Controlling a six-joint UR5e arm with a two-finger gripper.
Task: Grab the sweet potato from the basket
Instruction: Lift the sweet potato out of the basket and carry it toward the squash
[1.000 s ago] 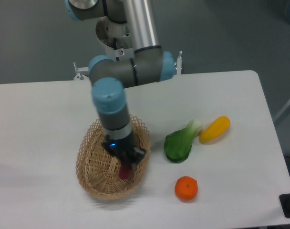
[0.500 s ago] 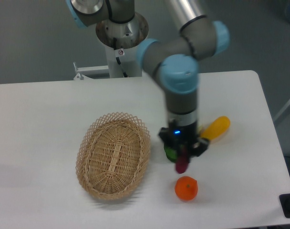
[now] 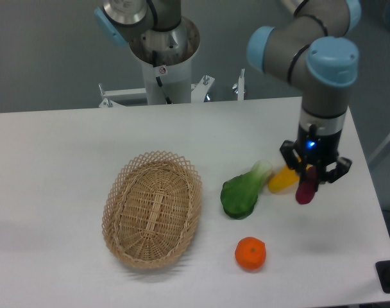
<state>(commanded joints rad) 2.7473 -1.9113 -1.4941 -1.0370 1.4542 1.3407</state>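
Note:
The magenta sweet potato (image 3: 305, 191) hangs above the table at the right, held upright between the fingers of my gripper (image 3: 310, 178), which is shut on it. The tan wicker basket (image 3: 152, 208) sits left of centre with nothing inside, well apart from the gripper. The arm comes down from the upper right and partly hides the yellow squash (image 3: 281, 180) just behind the gripper.
A green leafy vegetable (image 3: 242, 192) lies between the basket and the squash. A round orange (image 3: 250, 253) rests near the front edge. The robot's base column (image 3: 163, 61) stands at the back. The table's right edge is close to the gripper.
The gripper lifted the sweet potato out of the basket and carried it right, past the green vegetable and orange, to above the table's right side.

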